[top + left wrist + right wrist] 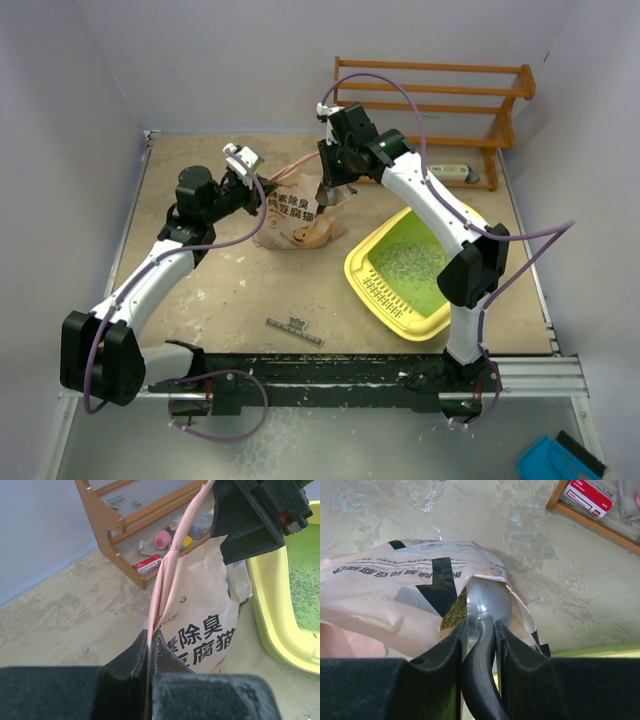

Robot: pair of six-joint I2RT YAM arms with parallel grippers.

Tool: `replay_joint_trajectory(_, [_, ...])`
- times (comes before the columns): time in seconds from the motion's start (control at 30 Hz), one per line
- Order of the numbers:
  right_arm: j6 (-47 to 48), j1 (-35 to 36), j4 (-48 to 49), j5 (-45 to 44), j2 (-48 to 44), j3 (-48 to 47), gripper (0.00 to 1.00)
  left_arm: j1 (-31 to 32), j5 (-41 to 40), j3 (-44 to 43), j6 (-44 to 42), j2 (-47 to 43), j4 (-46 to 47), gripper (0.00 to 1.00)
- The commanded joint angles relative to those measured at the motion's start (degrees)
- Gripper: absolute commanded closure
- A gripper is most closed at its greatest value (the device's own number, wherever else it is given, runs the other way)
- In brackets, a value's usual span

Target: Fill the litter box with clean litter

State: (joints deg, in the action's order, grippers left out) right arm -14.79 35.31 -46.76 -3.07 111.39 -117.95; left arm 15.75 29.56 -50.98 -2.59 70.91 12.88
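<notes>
The yellow litter box [372,296] with a green floor sits right of centre, with pale grey-green litter [415,258] scattered inside; its rim also shows in the left wrist view [280,630]. My left gripper [150,636] is shut on the pink edge of the tan litter bag [200,615], holding it up. My right gripper [480,625] is shut on the black handle of the silver scoop [487,600], whose bowl is inside the bag's mouth [455,611] among green granules. In the top view the right gripper [326,196] is at the bag [290,222].
A wooden rack [440,100] stands at the back right with small items under it [150,562]. A small dark flat strip [296,331] lies near the front edge. A blue object [560,462] is off the table at bottom right.
</notes>
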Motion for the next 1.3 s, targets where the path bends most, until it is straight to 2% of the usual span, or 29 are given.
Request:
replay_joint_trajectory(0.0, [2.1, 0.3, 0.3, -3.3, 1.5, 3.1, 1.00, -0.1, 1.5, -1.4, 1.0, -1.7, 7.6, 1.00])
replay_joint_trajectory(0.47, [-0.1, 0.5, 5.5, -0.8, -0.1, 13.5, 1.00, -0.3, 1.5, -1.4, 1.0, -1.5, 7.5, 1.00])
replay_joint_trajectory(0.77, [-1.6, 0.5, 7.6, 1.6, 0.2, 16.8, 1.00, -0.4, 1.8, -1.5, 1.0, -1.5, 7.4, 1.00])
replay_joint_trajectory(0.97, [-3.7, 0.5, 9.5, 8.5, -0.8, 20.3, 1.00, -0.5, 1.9, -1.7, 1.0, -1.3, 7.4, 1.00])
replay_joint_trajectory(1.27, [-8.5, 0.4, 16.3, 14.2, -2.7, 25.6, 1.00, -0.5, 2.0, -1.7, 0.9, -1.3, 7.3, 1.00])
